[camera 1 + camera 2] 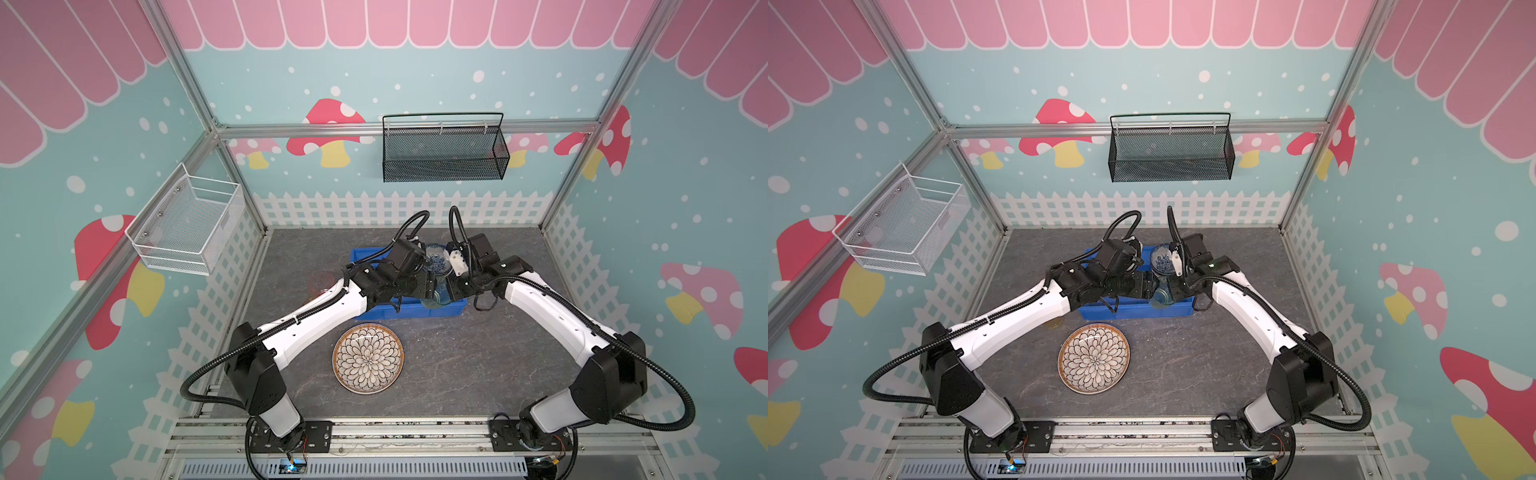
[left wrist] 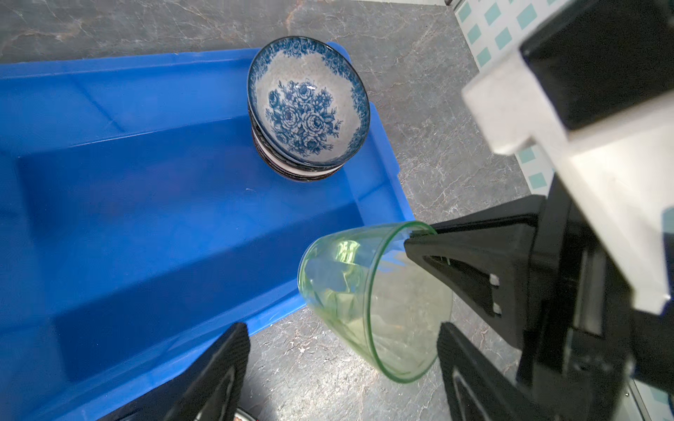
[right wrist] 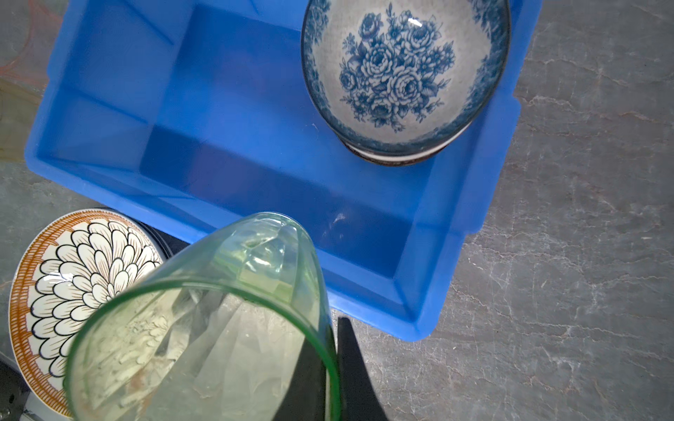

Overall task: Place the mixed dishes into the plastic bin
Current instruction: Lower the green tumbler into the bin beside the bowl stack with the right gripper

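Observation:
The blue plastic bin sits at the back middle of the table. A stack of small blue-flowered bowls stands in its far right corner. My right gripper is shut on the rim of a tilted green cup, held over the bin's near right corner. My left gripper is open, its fingers either side of the cup's mouth without touching it. The petal-pattern plate lies on the table in front of the bin.
A translucent pink cup stands left of the bin, partly behind my left arm, with an amber cup close by. A black mesh basket hangs on the back wall and a white wire basket on the left wall.

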`<act>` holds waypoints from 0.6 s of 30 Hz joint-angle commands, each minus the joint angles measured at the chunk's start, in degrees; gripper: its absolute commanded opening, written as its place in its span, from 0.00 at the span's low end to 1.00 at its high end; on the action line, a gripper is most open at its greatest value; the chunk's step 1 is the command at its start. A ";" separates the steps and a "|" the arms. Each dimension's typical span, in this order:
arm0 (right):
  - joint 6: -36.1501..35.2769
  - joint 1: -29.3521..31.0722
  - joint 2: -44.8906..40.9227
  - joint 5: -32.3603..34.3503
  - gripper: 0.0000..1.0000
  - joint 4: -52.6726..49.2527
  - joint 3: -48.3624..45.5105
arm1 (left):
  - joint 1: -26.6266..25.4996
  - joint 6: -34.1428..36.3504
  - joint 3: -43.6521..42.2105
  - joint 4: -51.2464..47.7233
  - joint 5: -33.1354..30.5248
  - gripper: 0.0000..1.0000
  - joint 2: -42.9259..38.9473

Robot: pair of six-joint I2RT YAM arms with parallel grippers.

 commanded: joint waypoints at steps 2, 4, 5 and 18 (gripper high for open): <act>-0.49 0.47 2.33 1.88 0.00 -0.08 4.71 | -0.25 1.75 1.48 -1.55 -2.96 0.81 -1.68; -0.65 0.46 3.62 2.30 0.00 -0.51 6.33 | -0.02 2.11 1.14 -1.66 -3.44 0.81 -2.43; -0.80 0.45 4.40 2.61 0.00 -0.73 7.05 | 0.23 2.20 0.89 -1.64 -3.61 0.81 -2.83; -0.91 -0.21 9.23 9.68 0.00 -4.15 9.97 | 4.61 1.42 -5.48 -0.62 -2.60 0.81 -8.88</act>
